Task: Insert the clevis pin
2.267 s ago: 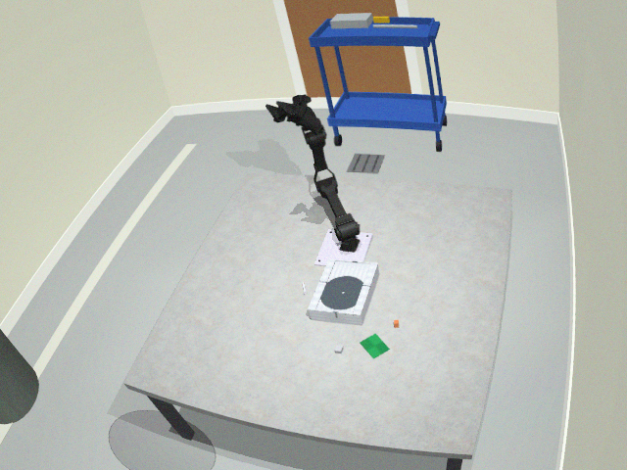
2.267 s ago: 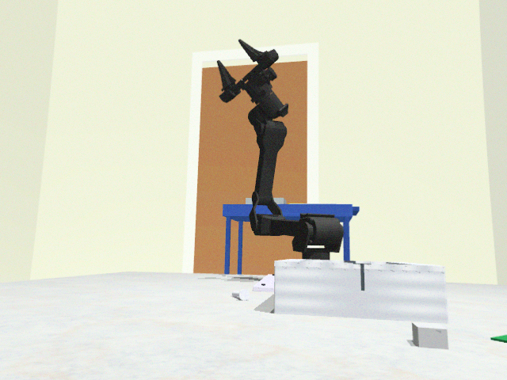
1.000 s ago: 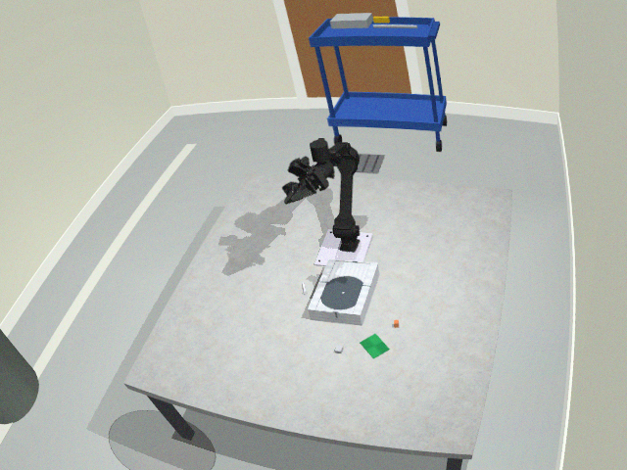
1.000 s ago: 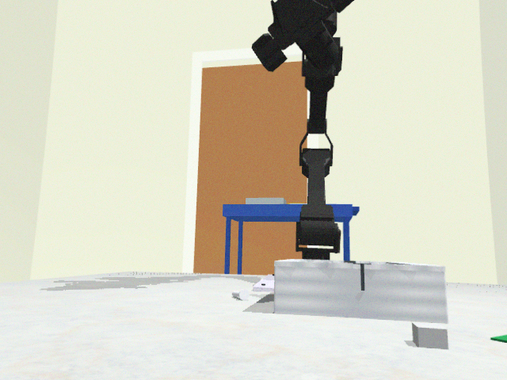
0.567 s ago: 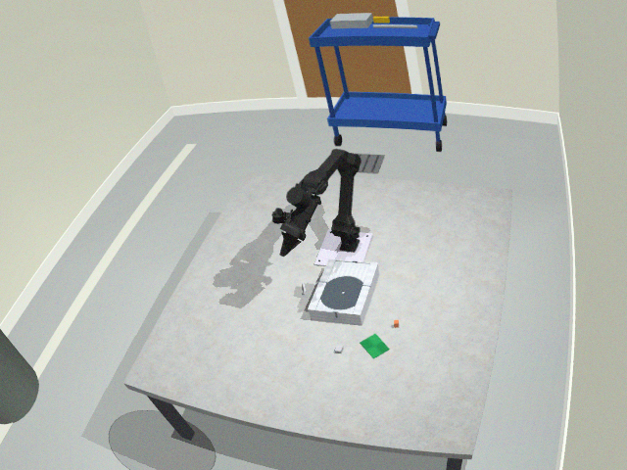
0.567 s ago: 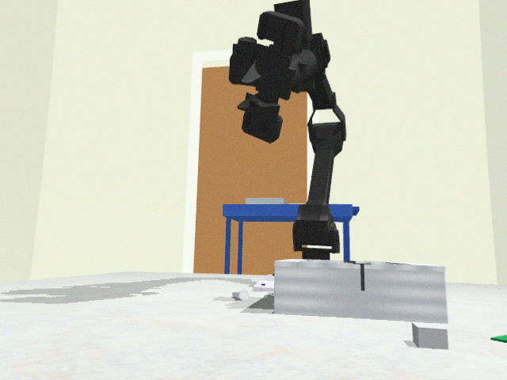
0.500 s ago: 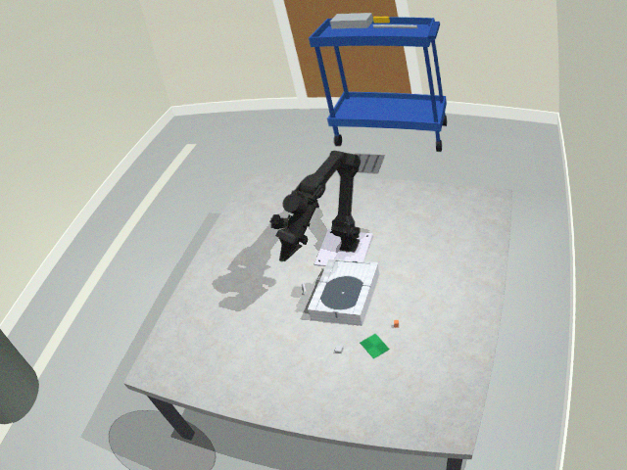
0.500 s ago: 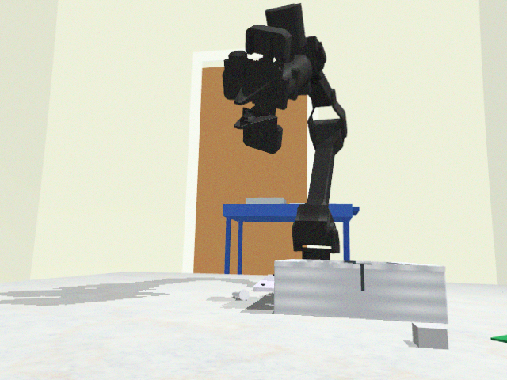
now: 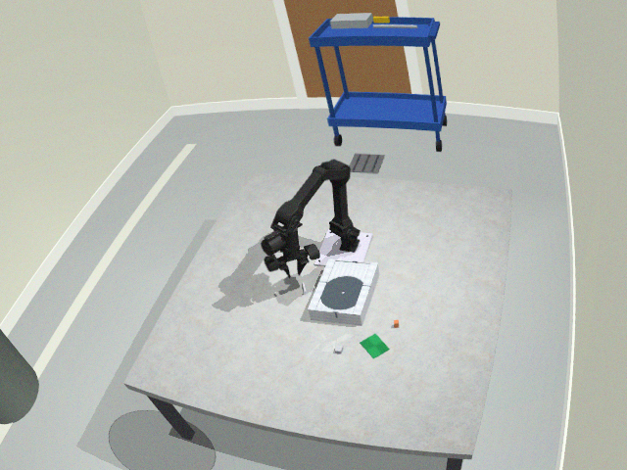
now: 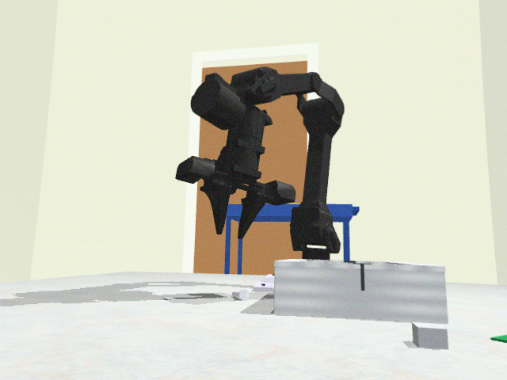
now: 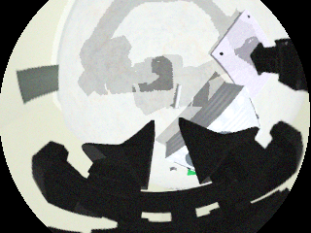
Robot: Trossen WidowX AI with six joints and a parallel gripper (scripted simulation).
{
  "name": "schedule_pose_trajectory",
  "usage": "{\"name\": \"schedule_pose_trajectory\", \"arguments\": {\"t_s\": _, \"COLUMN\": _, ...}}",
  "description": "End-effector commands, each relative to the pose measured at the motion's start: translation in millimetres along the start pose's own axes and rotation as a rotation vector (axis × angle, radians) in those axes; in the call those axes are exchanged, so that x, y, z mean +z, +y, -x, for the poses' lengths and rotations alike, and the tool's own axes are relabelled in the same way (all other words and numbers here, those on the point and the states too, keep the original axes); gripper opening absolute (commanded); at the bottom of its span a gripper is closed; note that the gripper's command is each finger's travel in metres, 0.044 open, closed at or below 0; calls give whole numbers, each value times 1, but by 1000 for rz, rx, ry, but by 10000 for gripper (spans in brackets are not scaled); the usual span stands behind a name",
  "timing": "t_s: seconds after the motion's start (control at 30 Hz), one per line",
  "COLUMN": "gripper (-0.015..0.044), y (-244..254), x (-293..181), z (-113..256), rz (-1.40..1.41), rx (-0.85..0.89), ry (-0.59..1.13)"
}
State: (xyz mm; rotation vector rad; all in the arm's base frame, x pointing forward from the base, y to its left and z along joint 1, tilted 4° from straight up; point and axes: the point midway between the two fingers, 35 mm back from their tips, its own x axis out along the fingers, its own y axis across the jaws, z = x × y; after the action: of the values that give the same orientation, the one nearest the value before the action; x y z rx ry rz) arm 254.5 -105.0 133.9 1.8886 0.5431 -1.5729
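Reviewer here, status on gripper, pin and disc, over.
Gripper open, above table. Pin lying beside tray. Disc flat in tray, pin not inserted.

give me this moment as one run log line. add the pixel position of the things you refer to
hand (image 9: 294,275) (image 10: 229,236) (image 11: 166,122): open, above table | pin (image 9: 304,288) (image 10: 243,294) (image 11: 178,96): lying beside tray (image 9: 334,317) (image 10: 327,294) (image 11: 235,109) | disc (image 9: 331,298): on tray | insertion: not done

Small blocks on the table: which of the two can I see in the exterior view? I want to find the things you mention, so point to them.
The grey block (image 9: 338,350) (image 10: 430,336) (image 11: 173,169), in front of the tray (image 9: 349,317) (image 10: 319,290) (image 11: 194,116). The other, the orange block (image 9: 396,323), shows only in the top view.
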Motion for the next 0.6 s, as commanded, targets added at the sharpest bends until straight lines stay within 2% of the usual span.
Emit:
{"name": "schedule_pose_trajectory", "arguments": {"t_s": 0.0, "gripper": 160, "y": -17, "x": 16, "z": -18, "rz": -182, "rx": -146, "ry": -40}}
{"name": "schedule_pose_trajectory", "arguments": {"t_s": 0.57, "gripper": 160, "y": -19, "x": 12, "z": -20, "rz": -182, "rx": -147, "ry": -39}}
